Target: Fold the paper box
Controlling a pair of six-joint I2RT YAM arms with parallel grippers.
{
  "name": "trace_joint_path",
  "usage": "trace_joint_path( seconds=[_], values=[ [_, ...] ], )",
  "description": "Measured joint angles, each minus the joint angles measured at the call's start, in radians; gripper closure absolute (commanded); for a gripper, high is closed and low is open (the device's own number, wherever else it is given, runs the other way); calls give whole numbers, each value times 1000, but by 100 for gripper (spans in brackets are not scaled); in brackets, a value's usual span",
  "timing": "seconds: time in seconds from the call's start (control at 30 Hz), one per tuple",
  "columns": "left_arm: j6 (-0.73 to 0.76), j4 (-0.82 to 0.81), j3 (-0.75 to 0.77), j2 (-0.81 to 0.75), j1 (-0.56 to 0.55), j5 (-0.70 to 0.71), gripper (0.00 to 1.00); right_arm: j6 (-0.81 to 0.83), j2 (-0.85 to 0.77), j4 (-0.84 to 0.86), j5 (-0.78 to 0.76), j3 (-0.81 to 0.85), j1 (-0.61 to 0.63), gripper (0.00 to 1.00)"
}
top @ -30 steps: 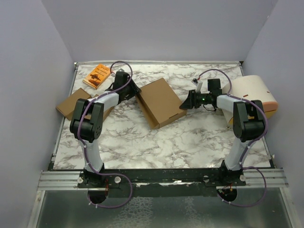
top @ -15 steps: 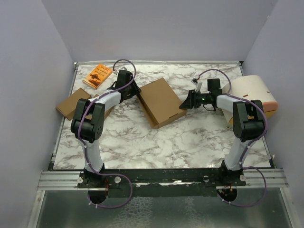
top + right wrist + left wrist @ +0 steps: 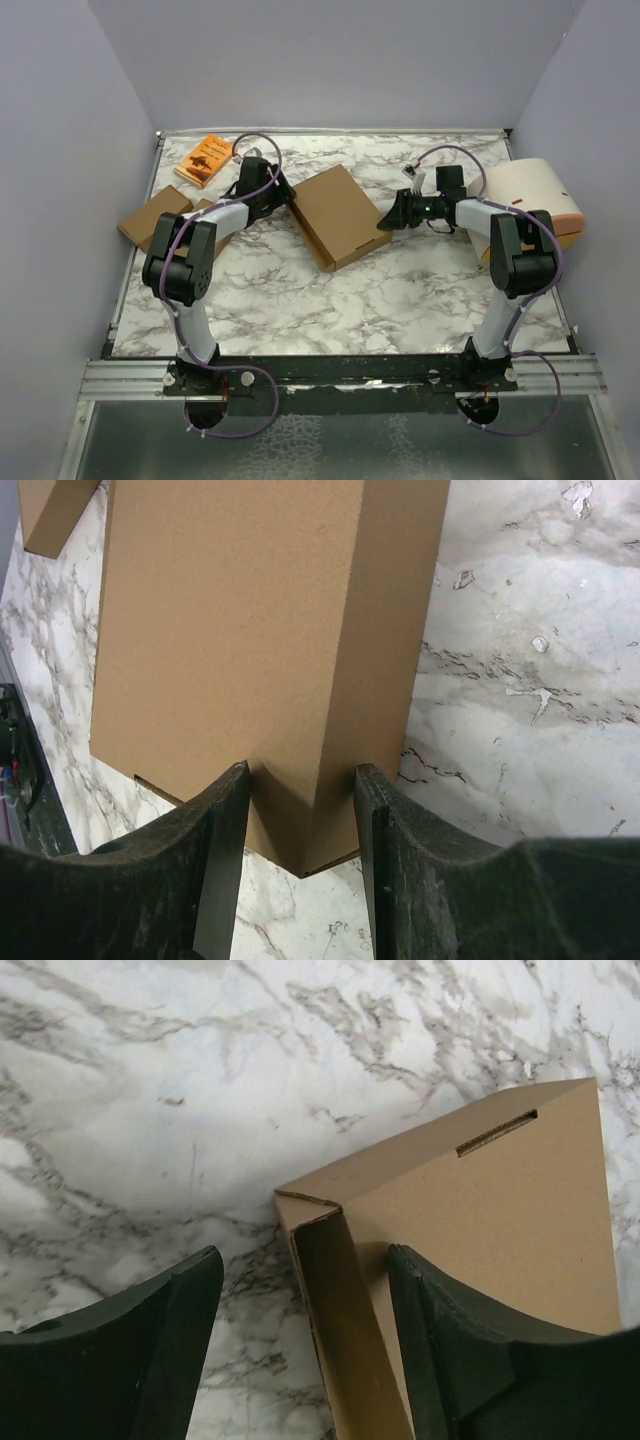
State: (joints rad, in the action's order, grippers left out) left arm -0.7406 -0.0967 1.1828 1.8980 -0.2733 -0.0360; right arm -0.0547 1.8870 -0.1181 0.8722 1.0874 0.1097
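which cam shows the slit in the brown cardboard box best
Left wrist: the slit in the brown cardboard box is close and sharp. Top external shows the whole box, with the slit just a small dark line; right wrist shows only part of a slit at the box's edge.

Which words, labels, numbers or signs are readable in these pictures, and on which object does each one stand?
No text can be read in any view.
The orange book: dark print on its cover, too small to read.
The paper box: plain brown, no print in any of the three views.
The smaller cardboard pieces at the left edge: plain brown, no print.
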Motion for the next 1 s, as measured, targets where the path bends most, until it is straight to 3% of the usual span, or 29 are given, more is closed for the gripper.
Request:
trace_joint_path(
  seconds=[0.27, 0.5, 0.6, 0.77, 1.0],
  values=[
    [-4, -107, -277, -214, 20, -31, 18, 6, 0, -2, 1, 2, 2, 57],
    [-138, -307, -558, -438, 15, -126, 16, 7, 2, -3, 4, 4, 2, 57],
    [-239, -398, -661, -507, -41, -132, 15, 7, 2, -3, 4, 4, 2, 57],
    [-415, -491, -800, -552, -226, -90, 15, 7, 3, -4, 5, 5, 2, 57],
    [-533, -472, -797, -535, -331, 9, 16, 7, 5, -5, 5, 6, 2, 57]
  ],
)
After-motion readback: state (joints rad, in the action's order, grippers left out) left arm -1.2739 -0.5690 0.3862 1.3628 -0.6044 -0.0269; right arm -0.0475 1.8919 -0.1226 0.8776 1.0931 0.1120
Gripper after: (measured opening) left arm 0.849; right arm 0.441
